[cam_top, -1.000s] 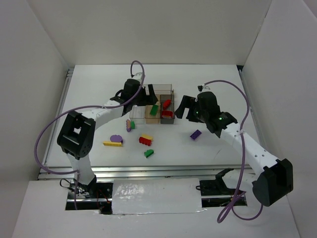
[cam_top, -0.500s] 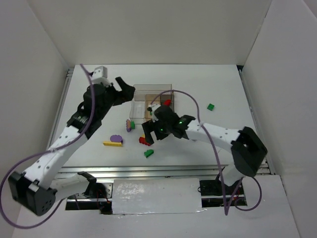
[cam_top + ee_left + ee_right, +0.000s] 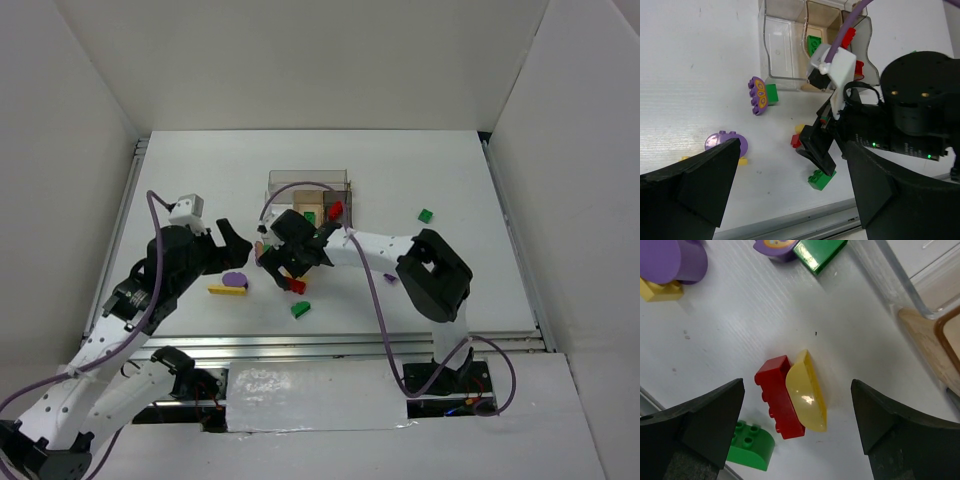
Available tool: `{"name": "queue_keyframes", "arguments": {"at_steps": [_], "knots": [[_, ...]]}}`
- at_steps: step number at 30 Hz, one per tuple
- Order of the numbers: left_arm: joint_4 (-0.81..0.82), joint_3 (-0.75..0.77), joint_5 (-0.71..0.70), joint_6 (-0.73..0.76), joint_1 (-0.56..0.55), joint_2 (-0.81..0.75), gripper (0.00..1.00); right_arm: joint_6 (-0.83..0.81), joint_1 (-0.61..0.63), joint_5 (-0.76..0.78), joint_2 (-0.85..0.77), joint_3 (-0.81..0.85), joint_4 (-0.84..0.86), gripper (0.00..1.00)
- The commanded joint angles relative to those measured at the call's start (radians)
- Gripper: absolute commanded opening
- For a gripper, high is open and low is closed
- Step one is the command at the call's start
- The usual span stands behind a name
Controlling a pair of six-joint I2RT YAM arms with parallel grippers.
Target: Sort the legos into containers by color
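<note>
My right gripper [image 3: 288, 268] is open and hovers low over a red brick [image 3: 779, 402] and a yellow rounded piece [image 3: 806, 391] lying side by side between its fingers [image 3: 700, 425]. A green brick [image 3: 751, 452] lies just nearer. My left gripper [image 3: 232, 240] is open and empty, left of the containers [image 3: 310, 195]. A purple oval [image 3: 234, 280] sits on a yellow bar [image 3: 222, 290]. A purple flower piece [image 3: 759, 95] lies beside a green piece [image 3: 771, 93]. The containers hold a green piece [image 3: 310, 215] and red pieces [image 3: 335, 209].
A small green piece [image 3: 426, 215] lies alone at the right of the table. A purple brick [image 3: 390, 277] shows partly under the right arm. White walls enclose the table on three sides. A metal rail [image 3: 300, 345] runs along the near edge.
My left gripper has drawn back from the containers toward the near left. My right gripper has swung left across the table to above the red and yellow pieces.
</note>
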Motion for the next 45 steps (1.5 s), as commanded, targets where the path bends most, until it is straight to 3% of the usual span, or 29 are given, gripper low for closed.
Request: {"name": "queue_keyframes", "arguments": {"at_steps": [1, 5, 8, 11, 17, 23, 27, 32, 39, 45], "knots": [[-0.024, 0.028, 0.008, 0.023, -0.007, -0.035, 1.00, -0.044, 0.002, -0.003, 0.033, 0.044, -0.038, 0.94], [-0.018, 0.028, 0.011, 0.025, -0.006, -0.032, 0.99, -0.043, 0.004, 0.015, 0.058, 0.041, -0.037, 0.84], [-0.004, 0.022, 0.028, 0.025, -0.007, -0.025, 1.00, -0.044, 0.004, 0.035, 0.068, 0.044, -0.045, 0.64], [0.008, 0.016, 0.034, 0.026, -0.006, -0.015, 0.99, -0.037, 0.005, 0.069, 0.033, 0.018, -0.009, 0.51], [0.023, 0.006, 0.048, 0.025, -0.006, -0.009, 0.99, -0.038, 0.004, 0.122, -0.077, -0.028, 0.023, 0.35], [0.071, -0.006, 0.100, 0.019, -0.006, -0.031, 0.99, 0.018, 0.004, 0.124, -0.266, -0.117, 0.032, 0.33], [0.152, -0.014, 0.210, -0.023, -0.007, -0.040, 0.99, 0.071, 0.007, 0.041, -0.520, -0.256, 0.144, 0.34], [0.435, -0.084, 0.500, -0.176, -0.009, 0.001, 0.99, 0.072, 0.013, -0.126, -0.761, -0.438, 0.282, 0.33], [0.721, -0.135, 0.674, -0.339, -0.024, 0.110, 1.00, 0.075, 0.015, -0.149, -0.828, -0.445, 0.262, 0.33], [0.744, -0.127, 0.668, -0.354, -0.075, 0.150, 0.97, 0.101, 0.015, -0.096, -0.829, -0.418, 0.261, 0.34]]}}
